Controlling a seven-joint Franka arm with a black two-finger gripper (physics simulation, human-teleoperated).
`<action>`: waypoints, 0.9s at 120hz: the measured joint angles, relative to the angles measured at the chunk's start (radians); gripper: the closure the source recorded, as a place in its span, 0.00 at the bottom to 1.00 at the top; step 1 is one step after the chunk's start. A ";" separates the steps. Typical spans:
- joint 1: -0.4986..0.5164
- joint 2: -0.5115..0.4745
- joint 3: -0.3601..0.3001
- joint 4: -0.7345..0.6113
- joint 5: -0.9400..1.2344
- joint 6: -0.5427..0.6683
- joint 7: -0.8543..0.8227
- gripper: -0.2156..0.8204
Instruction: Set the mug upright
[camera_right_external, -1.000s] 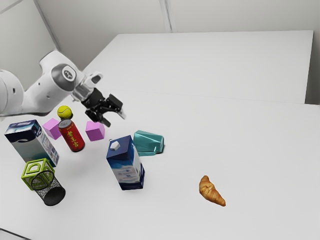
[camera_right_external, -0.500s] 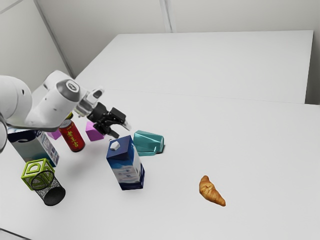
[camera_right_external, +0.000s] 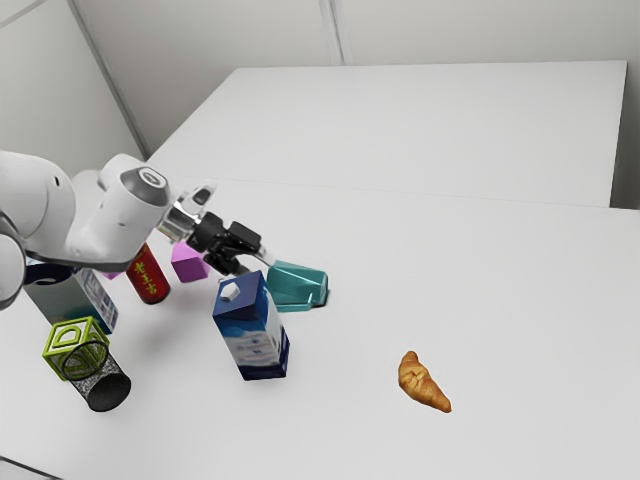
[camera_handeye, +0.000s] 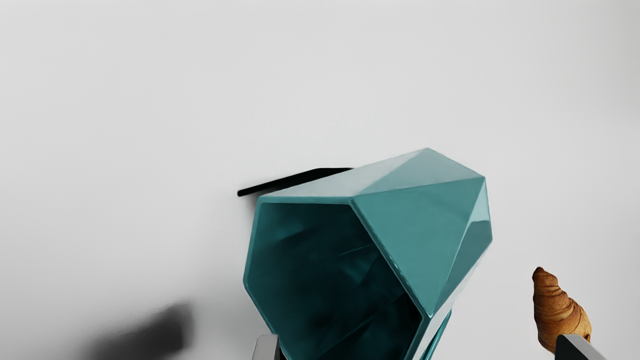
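Observation:
My gripper is low over the table, beside the open end of the teal faceted mug, which lies on its side. In the wrist view the mug turns its dark hollow mouth toward the hand, and part of its rim lies between the spread fingertips of the gripper. The fingers stand wide apart and the gripper is open, not shut on the mug. A thin teal strip, perhaps the handle, shows under the mug's lower side in the wrist view.
A blue-and-white carton stands close to the gripper and mug. The croissant lies toward the exterior view's right. A red can, a pink cube, a second carton, a green block and a dark mesh cup are at the left.
My gripper has moved down and toward the exterior view's right, coming up to the mug's open end. The arm now covers the tennis ball. The mug has not moved.

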 joint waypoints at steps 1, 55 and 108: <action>0.000 0.001 -0.001 0.001 -0.002 0.000 0.002 0.21; -0.008 0.013 -0.036 0.016 -0.054 -0.009 0.068 0.78; -0.013 -0.024 -0.067 0.026 -0.039 -0.001 0.094 0.95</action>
